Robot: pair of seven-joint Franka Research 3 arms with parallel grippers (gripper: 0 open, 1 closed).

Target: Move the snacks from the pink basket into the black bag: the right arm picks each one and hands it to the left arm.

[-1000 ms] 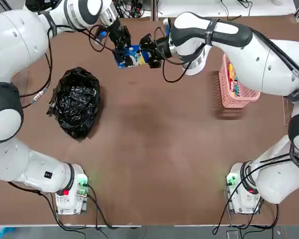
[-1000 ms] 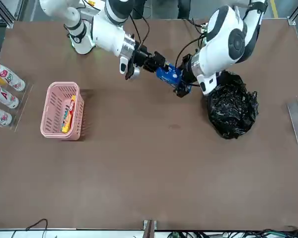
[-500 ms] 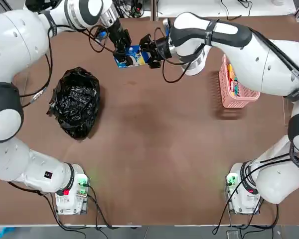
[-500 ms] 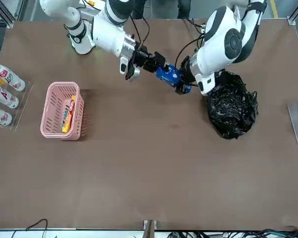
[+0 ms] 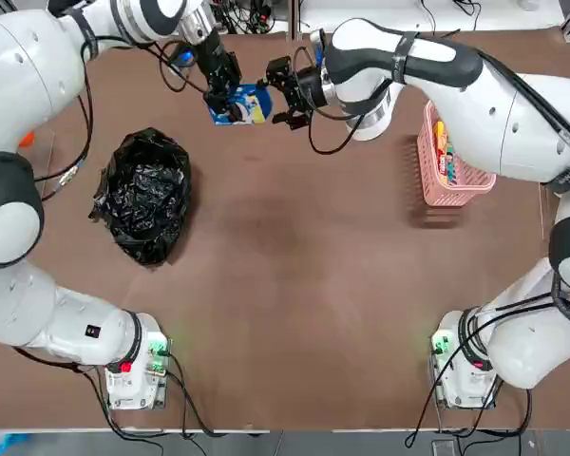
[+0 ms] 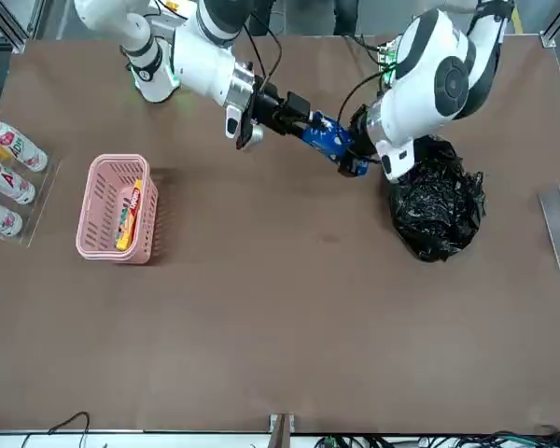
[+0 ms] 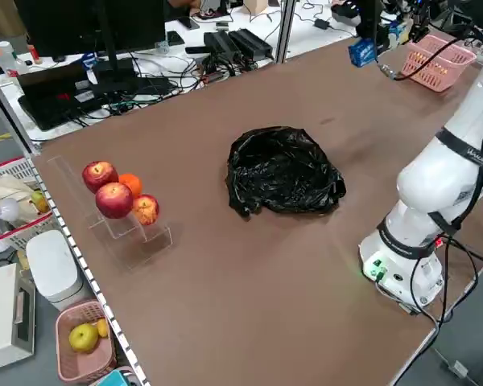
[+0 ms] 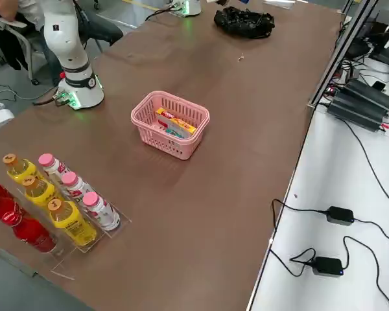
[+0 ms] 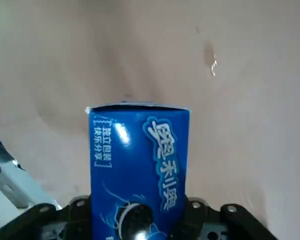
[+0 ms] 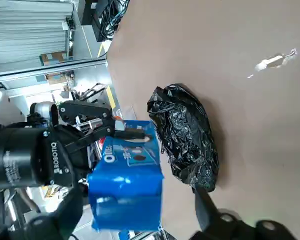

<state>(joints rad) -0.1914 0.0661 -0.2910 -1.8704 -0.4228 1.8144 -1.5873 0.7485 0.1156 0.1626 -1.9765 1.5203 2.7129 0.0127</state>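
The blue-and-white box (image 5: 239, 103) hangs above the table's far side, and my left gripper (image 5: 218, 93) is shut on its end. The left wrist view shows the box (image 9: 138, 165) clamped between the fingers. My right gripper (image 5: 279, 93) faces it from the other side, open, its fingers (image 10: 206, 210) spread wide of the box (image 10: 127, 196). The black bag (image 5: 144, 195) lies crumpled on the left, away from both grippers. The pink basket (image 5: 456, 182) stands at the right with a yellow packet (image 5: 444, 152) and a teal packet (image 8: 171, 131) inside.
Bottles (image 8: 58, 197) stand in a clear rack near the table edge beyond the basket. Apples and an orange (image 7: 117, 193) sit on a clear stand at the opposite edge, past the bag. Cables trail from both wrists.
My left gripper shut on the box, then the right gripper opened and let it go. The left gripper has drawn the box slightly towards its own side.
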